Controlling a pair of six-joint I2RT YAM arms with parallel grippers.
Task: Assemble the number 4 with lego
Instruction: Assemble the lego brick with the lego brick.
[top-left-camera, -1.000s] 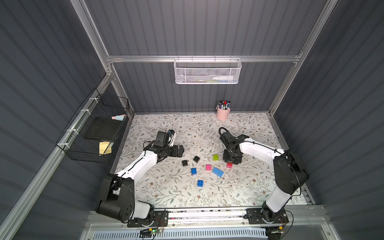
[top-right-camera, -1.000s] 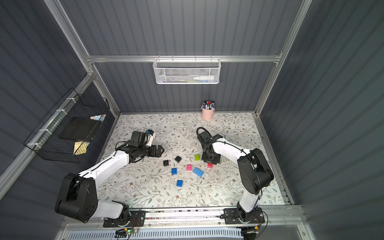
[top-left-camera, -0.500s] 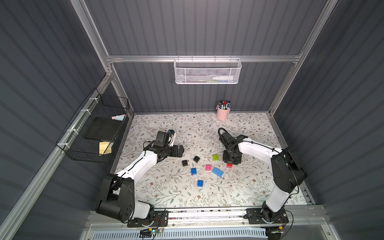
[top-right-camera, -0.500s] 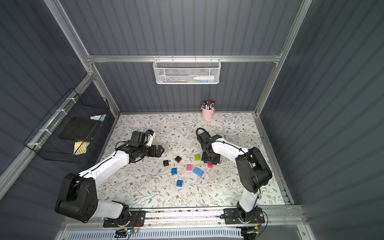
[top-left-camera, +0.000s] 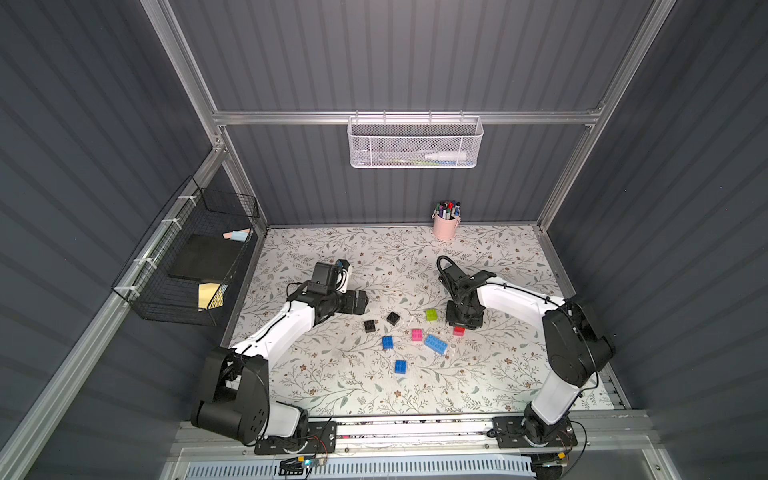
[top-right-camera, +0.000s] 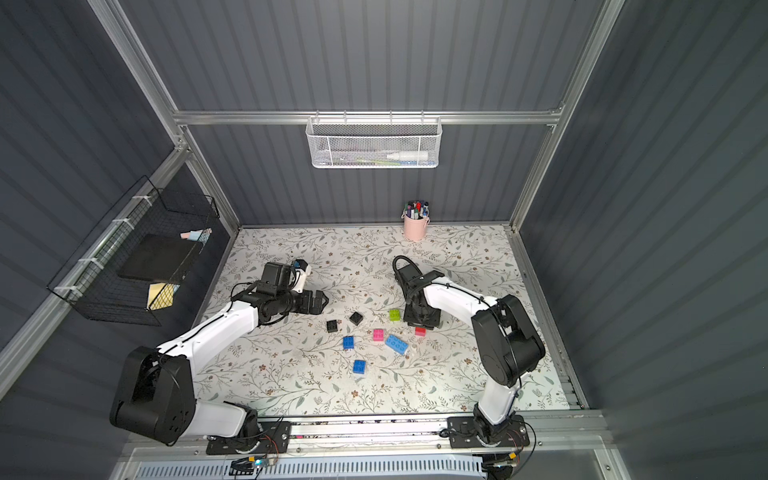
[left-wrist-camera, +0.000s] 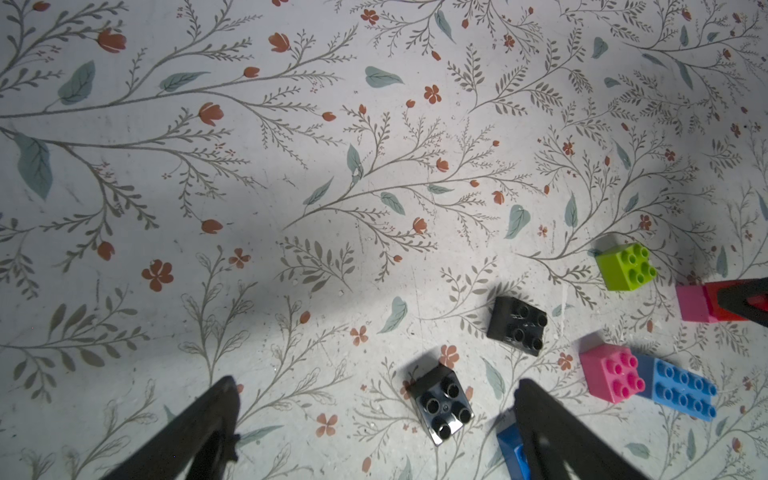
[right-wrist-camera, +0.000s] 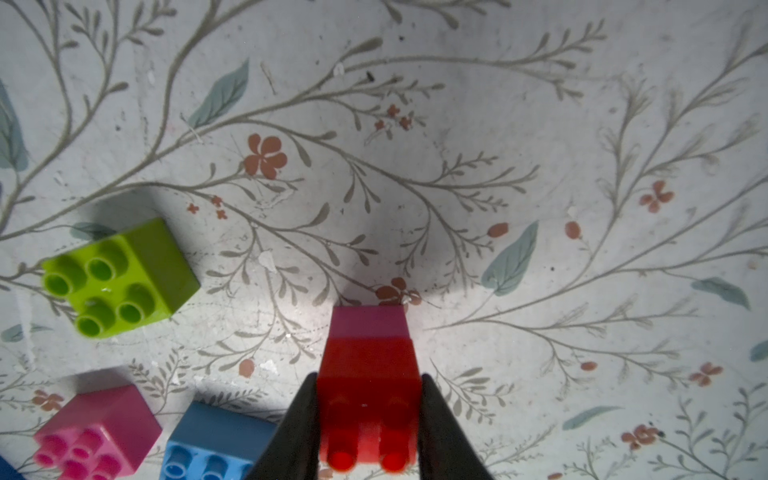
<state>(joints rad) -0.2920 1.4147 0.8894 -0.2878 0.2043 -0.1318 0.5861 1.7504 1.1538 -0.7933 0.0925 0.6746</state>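
Right now the R pincer (right-wrist-camera: 368, 380) is clamping a red brick (right-wrist-camera: 365, 357) w/ a pink brick (right-wrist-camera: 370, 322) joined under it, low by the bench (right-wrist-camera: 540, 124). The light blue brick (top-left-camera: 435, 344) is lying just beside that pincer, its long axis slanting across the bench in both top views; the R arm is nearer. The L pincer (left-wrist-camera: 376, 382) is gaping wide, empty, near a black brick (left-wrist-camera: 442, 405).

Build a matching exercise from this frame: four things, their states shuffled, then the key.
1 red brick
2 lime green brick
3 light blue brick
4 left gripper

A jaws open, empty
B beside the loose pink brick
C standing alone, touching nothing
D clamped in the right gripper, atop a second pink brick

Pairs: 1-D, 2-C, 3-B, 4-A
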